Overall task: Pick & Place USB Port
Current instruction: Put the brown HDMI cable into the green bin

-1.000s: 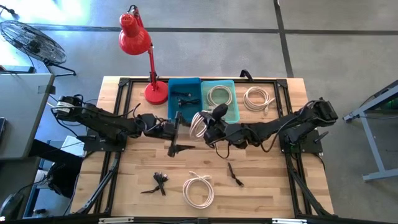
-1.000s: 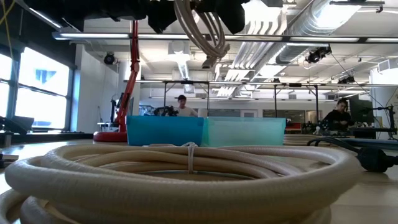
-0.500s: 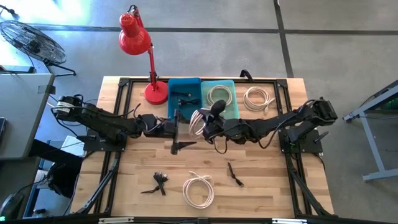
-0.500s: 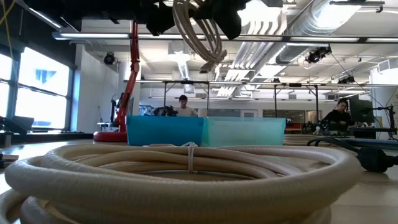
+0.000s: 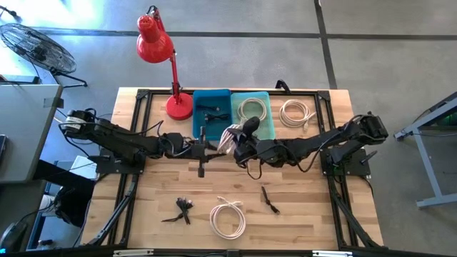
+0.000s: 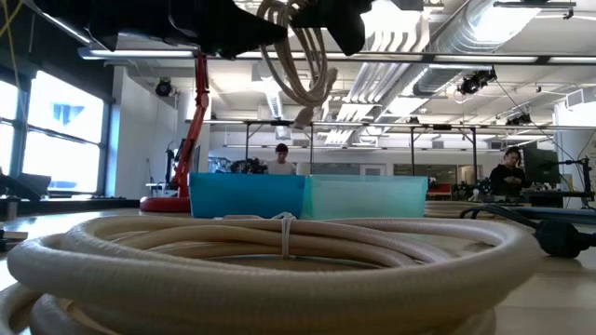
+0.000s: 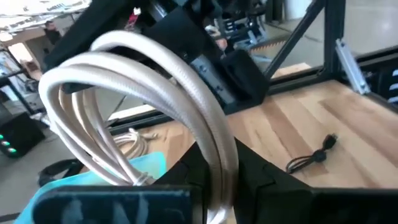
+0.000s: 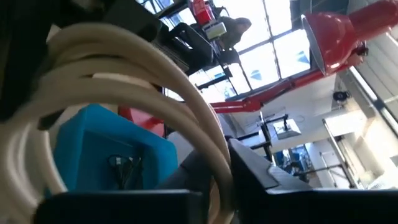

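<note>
A coiled white USB cable [image 5: 228, 137] hangs in the air above the table's middle, just in front of the two bins. Both grippers are shut on it. My left gripper [image 5: 210, 146] reaches it from the table's left and my right gripper [image 5: 235, 147] from the right. In the low view the coil [image 6: 298, 56] hangs well above the table, under both dark grippers. Each wrist view shows the coil's strands [image 7: 124, 68] [image 8: 124, 62] running down between that arm's own fingers. My left gripper pinches the coil's bundled strands [image 7: 217, 163] between its two fingers, coming level from the table's left. The coil is lifted clear of the table. My right gripper has the coil's strands [image 8: 214, 158] between its two fingers, coming level from the table's right. The coil loops out beyond the fingers, clear of the table.
A dark blue bin [image 5: 196, 114] holds a black cable; the teal bin [image 5: 270, 123] beside it holds a white coil. Another white coil [image 5: 296, 113] lies at the far right, one more [image 5: 227, 218] near the front edge. Black cables [image 5: 182, 209] [image 5: 270, 200] lie near it. A red lamp [image 5: 156, 43] stands at the far left.
My right gripper has held the coil nearly still. My left gripper, open a second ago beside the coil, has shut on its strands. The coil stays lifted clear of the table.
</note>
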